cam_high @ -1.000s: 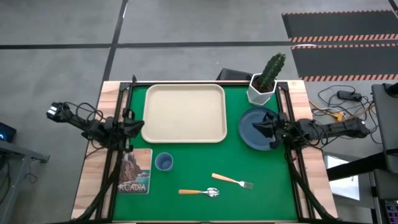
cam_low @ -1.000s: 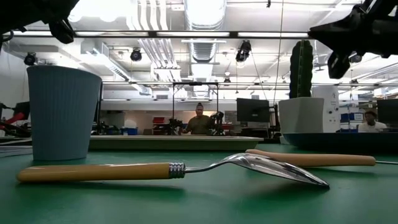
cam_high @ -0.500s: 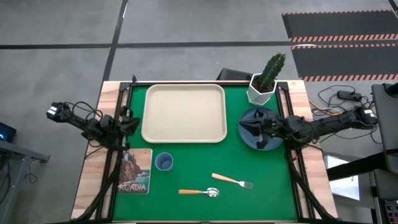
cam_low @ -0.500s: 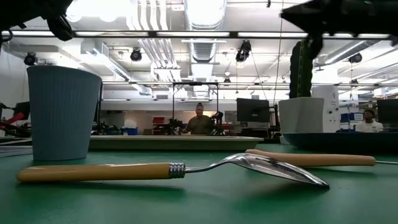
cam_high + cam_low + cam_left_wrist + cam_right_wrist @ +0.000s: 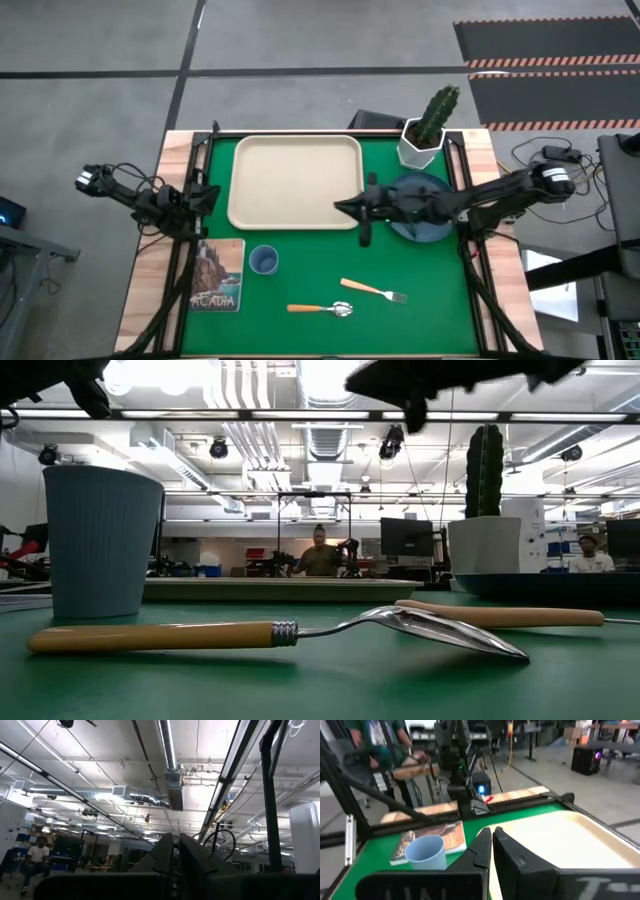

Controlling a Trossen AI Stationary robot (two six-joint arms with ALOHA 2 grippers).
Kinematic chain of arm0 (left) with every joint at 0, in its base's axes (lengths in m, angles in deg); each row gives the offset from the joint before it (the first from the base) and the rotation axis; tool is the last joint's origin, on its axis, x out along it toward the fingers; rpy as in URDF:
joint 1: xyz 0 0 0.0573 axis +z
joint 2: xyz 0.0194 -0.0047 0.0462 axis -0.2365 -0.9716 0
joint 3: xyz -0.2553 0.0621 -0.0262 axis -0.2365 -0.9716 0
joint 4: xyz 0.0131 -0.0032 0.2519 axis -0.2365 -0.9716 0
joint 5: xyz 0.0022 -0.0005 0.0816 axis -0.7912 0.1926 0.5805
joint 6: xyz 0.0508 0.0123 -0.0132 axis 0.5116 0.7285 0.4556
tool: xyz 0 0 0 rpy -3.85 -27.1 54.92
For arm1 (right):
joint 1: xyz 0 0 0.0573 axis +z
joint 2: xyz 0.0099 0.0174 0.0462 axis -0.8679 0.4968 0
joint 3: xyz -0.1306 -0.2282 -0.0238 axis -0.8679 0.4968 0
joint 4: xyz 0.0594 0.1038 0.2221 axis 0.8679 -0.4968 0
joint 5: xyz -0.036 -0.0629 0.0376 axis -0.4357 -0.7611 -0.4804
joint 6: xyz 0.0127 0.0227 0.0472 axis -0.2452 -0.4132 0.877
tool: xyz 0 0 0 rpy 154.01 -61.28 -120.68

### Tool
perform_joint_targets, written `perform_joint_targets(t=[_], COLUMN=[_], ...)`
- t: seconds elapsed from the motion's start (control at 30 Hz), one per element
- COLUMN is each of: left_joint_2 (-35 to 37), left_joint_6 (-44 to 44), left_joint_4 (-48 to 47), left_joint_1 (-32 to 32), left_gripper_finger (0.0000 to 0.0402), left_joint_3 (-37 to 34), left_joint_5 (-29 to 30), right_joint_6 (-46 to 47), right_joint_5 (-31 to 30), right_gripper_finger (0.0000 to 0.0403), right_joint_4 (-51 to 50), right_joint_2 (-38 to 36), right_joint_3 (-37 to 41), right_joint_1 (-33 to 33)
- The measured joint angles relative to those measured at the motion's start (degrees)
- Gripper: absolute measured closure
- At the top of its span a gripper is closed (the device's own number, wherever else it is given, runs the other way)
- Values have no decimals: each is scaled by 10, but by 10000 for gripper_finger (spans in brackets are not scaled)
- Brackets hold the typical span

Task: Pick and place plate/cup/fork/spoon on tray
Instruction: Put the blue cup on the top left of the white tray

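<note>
Right gripper (image 5: 348, 207), fingers pressed together on nothing, hangs just off the tray's (image 5: 296, 181) near right corner, I reckon heading for the cup. My fork (image 5: 374, 291) lies well short of that tray, long axis slanting, tines away from it; my left gripper (image 5: 208, 197) idles by its left edge.

The right arm stretches level across the bench from its right edge, its hand (image 5: 352, 207) near the middle with fingers (image 5: 481, 851) pressed together. The left arm waits folded at the left edge, its hand (image 5: 207, 194) likewise closed.
</note>
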Motion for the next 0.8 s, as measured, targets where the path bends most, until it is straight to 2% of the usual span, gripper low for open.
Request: perform_joint_targets(t=[0.07,0.3,0.5,0.8], left_joint_2=[0,2,3,3], left_joint_6=[0,2,2,2], left_joint_4=[0,1,0,-1], left_joint_1=[0,0,0,0], left_gripper_finger=[391,391,391,391], left_joint_3=[0,0,0,-1], left_joint_5=[0,0,0,0], right_joint_6=[-1,-16,-47,-69], right_joint_5=[16,143,159,167], right_gripper_finger=[394,394,394,394], right_joint_4=[-46,-171,-263,-346], right_joint_2=[32,134,219,327], right_joint_3=[-46,-207,-331,-486], right_joint_1=[-1,-7,-8,-9])
